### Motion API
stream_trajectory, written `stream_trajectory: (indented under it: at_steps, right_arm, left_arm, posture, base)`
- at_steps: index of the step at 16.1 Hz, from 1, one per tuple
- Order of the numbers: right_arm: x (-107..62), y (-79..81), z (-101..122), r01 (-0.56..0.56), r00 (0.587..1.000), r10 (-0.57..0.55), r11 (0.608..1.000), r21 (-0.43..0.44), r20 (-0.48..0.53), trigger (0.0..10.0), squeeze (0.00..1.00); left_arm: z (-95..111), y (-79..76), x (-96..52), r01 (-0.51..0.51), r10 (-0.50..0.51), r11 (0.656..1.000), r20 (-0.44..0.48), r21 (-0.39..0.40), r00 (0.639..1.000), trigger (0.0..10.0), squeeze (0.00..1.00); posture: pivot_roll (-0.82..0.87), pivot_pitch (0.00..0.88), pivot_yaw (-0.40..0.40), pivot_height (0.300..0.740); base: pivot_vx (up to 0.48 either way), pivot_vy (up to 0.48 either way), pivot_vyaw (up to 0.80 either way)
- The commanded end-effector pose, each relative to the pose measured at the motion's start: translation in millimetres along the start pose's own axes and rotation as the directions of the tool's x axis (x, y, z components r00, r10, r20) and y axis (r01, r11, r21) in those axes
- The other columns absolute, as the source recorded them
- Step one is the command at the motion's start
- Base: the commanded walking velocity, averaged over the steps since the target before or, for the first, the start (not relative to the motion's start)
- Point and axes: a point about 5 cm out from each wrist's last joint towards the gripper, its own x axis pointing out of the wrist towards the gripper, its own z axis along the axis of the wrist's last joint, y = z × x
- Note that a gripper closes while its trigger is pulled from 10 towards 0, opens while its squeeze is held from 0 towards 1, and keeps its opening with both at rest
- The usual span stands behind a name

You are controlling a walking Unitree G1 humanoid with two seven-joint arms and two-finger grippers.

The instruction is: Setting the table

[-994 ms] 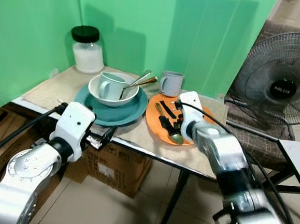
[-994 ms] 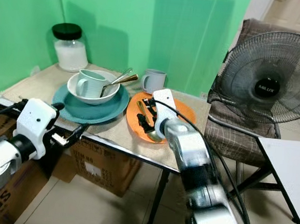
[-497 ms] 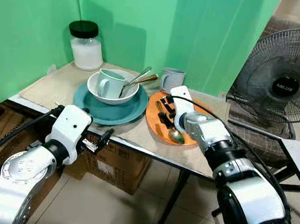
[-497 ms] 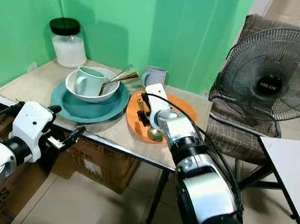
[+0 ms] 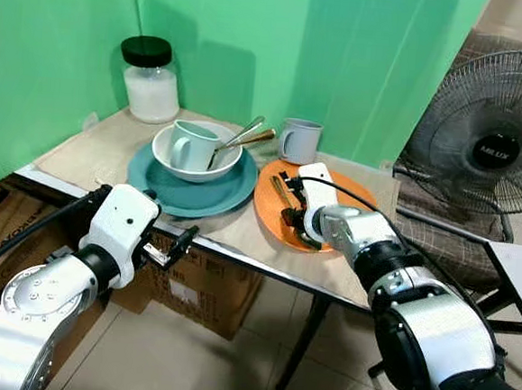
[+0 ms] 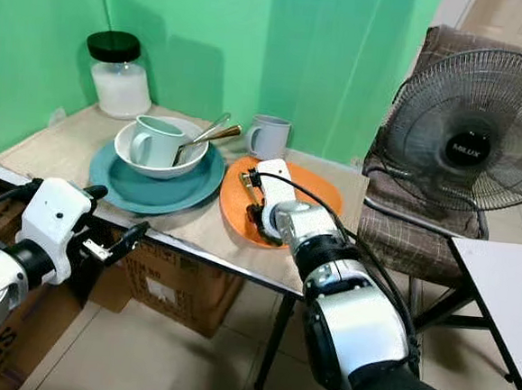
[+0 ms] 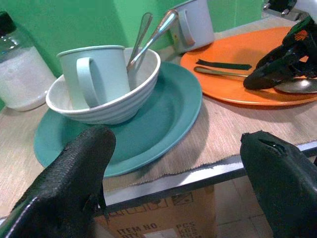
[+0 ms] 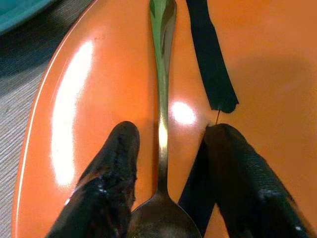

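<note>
- The right gripper (image 8: 166, 183) is down on the orange plate (image 5: 334, 187), its fingers (image 8: 115, 168) apart and straddling the spoon (image 8: 162, 89) just above the bowl end
- The spoon lies flat on the plate; a black strip (image 8: 210, 59) lies beside its handle
- The left gripper (image 5: 178, 243) is in front of the table edge (image 5: 238, 256), fingers spread wide, holding nothing
- A teal plate (image 5: 229, 193) just beside the orange one carries a white bowl (image 5: 169, 161) with a mug (image 5: 191, 146) and two utensils (image 5: 243, 138) leaning in it
- A grey cup (image 5: 299, 142) stands behind the orange plate
- A jar (image 5: 150, 82) stands at the back corner; a fan (image 5: 496, 141) stands well to the right
</note>
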Motion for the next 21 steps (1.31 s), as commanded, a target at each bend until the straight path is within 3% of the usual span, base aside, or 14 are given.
stream_trajectory:
  at_steps: [1,9,12,19,21]
  right_arm:
    - [-0.5,-0.6,2,-0.007,1.000,0.007,1.000,0.003,-0.002,0.0,0.00]
    - [-0.6,-1.3,5,-0.013,1.000,0.013,1.000,-0.005,-0.002,0.0,0.00]
    - [-1.0,-1.8,6,-0.015,1.000,0.015,1.000,-0.009,0.005,0.0,0.00]
    - [-1.2,-2.9,7,-0.017,1.000,0.017,1.000,-0.021,0.019,0.0,0.00]
    - [-1.8,-4.3,11,-0.033,0.997,0.036,0.998,-0.050,0.066,0.0,0.00]
  left_arm:
    - [2,-1.5,-0.8,0.027,-0.027,1.000,0.006,0.003,1.000,10.0,0.00]
    - [-5,-25.1,-9.8,0.250,-0.252,0.967,-0.037,-0.053,0.967,10.0,0.00]
    - [-9,-30.7,-17.2,0.336,-0.342,0.937,-0.060,-0.091,0.938,10.0,0.00]
    - [-11,-25.7,-18.6,0.313,-0.318,0.947,-0.074,-0.072,0.945,10.0,0.00]
    - [-6,-13.7,-13.6,0.233,-0.235,0.972,-0.051,-0.033,0.971,10.0,0.00]
  posture:
    - [0.06,0.000,-0.060,0.740]
    - [0.06,0.000,-0.065,0.740]
    - [0.06,0.000,-0.069,0.740]
    - [0.06,0.000,-0.071,0.740]
    - [0.07,0.000,-0.071,0.740]
  base:
    - [0.000,0.000,0.00]
    - [0.000,0.000,0.00]
    - [0.000,0.000,0.00]
    - [0.000,0.000,0.00]
    - [0.000,0.000,0.00]
